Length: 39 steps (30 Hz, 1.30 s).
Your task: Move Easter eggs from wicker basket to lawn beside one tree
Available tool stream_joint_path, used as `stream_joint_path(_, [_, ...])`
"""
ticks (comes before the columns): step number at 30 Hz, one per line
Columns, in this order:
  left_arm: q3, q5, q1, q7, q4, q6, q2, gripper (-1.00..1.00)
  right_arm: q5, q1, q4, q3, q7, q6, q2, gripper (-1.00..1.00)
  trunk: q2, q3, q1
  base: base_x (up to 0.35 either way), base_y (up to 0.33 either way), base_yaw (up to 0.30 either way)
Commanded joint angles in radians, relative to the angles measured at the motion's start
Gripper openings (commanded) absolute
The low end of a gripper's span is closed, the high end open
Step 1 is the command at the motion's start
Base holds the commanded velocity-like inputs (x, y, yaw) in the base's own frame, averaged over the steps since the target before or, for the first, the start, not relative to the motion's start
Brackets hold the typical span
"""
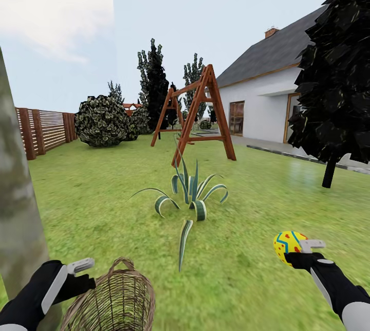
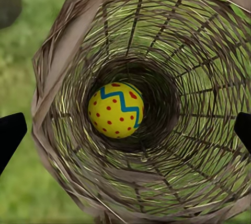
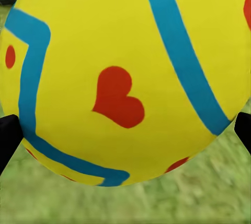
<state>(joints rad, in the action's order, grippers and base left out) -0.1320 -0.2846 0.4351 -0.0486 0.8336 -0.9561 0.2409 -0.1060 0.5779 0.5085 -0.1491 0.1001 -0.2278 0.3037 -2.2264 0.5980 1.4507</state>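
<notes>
Near the right edge of the scene, above the grass, an Easter egg (image 1: 289,246) sat clamped in the right gripper (image 1: 299,250) — yellow, with blue zigzag bands and red marks. From the right wrist camera that egg (image 3: 125,78) bulged between two dark fingertips (image 3: 9,138), a red heart on its side and blurred lawn (image 3: 157,203) beyond it. The jaws were closed on it, held clear of the ground.

At the near left, the wicker basket (image 1: 115,297) stood upright, its open top facing up. The left gripper (image 1: 79,269) was at the basket's left side; whether it actually gripped the wicker I could not tell. Through the left wrist camera the basket (image 2: 63,51) opened like a tunnel, with a second egg (image 2: 116,110) — red dots, blue zigzag — resting deep inside, and the fingertips (image 2: 10,132) stood wide apart at either edge.

A pale grey-green trunk of the tree (image 1: 15,207) rose just left of the basket. Farther out on the lawn (image 1: 257,187) stood a striped agave (image 1: 192,192), then a wooden swing frame (image 1: 198,110), a round bush (image 1: 102,121), a slatted fence (image 1: 43,130) and a white house (image 1: 267,94) at the far right.
</notes>
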Motion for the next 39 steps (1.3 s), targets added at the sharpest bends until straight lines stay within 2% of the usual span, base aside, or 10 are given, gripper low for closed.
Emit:
stream_joint_path(1, [0.000,-0.008,0.001,-0.005,0.001,-0.004,-0.001,1.00,-0.009,0.000,0.002,-0.007,0.009,-0.005,-0.001,-1.00,-0.001,0.001,0.000,0.000,0.000,0.000])
stream_joint_path(11, [0.001,-0.009,0.001,-0.005,-0.050,-0.003,-0.036,1.00,-0.009,0.000,0.002,-0.007,0.009,-0.005,0.000,-1.00,-0.064,0.029,0.034,0.000,0.000,0.000])
stream_joint_path(31, [-0.003,-0.013,0.001,-0.003,-0.050,-0.003,-0.037,1.00,-0.005,0.000,0.017,-0.012,0.007,-0.006,-0.002,-1.00,-0.204,0.092,0.111,0.000,0.000,0.000])
stream_joint_path(35, [-0.003,-0.013,0.001,-0.002,-0.050,-0.003,-0.036,1.00,0.002,0.000,0.064,-0.012,0.006,-0.007,-0.004,-1.00,-0.232,0.105,0.126,0.000,0.000,0.000])
stream_joint_path(39, [-0.003,-0.013,0.001,-0.002,-0.050,-0.003,-0.037,1.00,0.001,0.000,0.071,-0.010,-0.005,-0.010,-0.005,-1.00,-0.260,0.117,0.142,0.000,0.000,0.000])
